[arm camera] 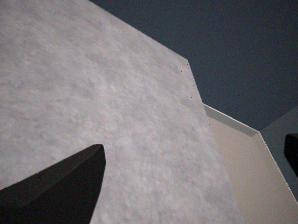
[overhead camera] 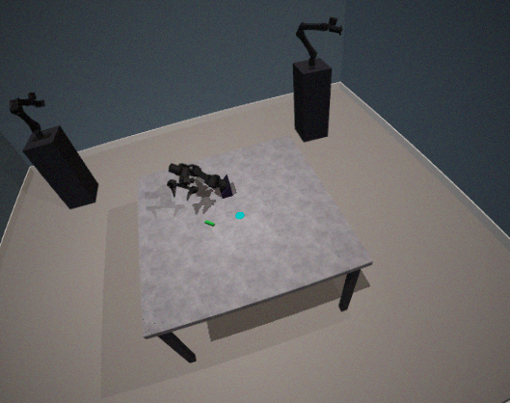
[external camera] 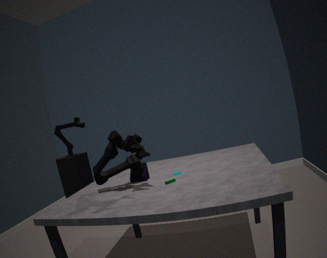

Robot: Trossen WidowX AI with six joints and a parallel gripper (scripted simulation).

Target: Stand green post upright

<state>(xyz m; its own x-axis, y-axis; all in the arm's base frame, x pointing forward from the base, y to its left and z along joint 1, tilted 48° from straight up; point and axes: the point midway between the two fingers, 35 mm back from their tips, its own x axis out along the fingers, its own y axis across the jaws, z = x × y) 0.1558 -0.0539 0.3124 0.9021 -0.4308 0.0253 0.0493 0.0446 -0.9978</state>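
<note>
The green post point(overhead camera: 208, 223) point(external camera: 170, 181) lies flat on the grey table point(overhead camera: 276, 251) point(external camera: 223, 179) point(arm camera: 100, 75). The small cyan circle point(overhead camera: 239, 215) point(external camera: 177, 173) is marked on the table just beside the post, apart from it. My arm point(overhead camera: 199, 175) is folded back over its base. My gripper point(external camera: 144, 153) point(arm camera: 192, 148) is open and empty, well above the table and some way from the post. The wrist view shows only bare table, its edge, floor and wall between the two dark fingers; the post and circle are out of that view.
The arm's dark base block point(overhead camera: 227, 188) point(external camera: 140, 173) stands on the table behind the post. Two black pedestals point(overhead camera: 59, 166) point(overhead camera: 311, 98) with other arms stand on the floor beyond the table. The table edge and floor show in the wrist view.
</note>
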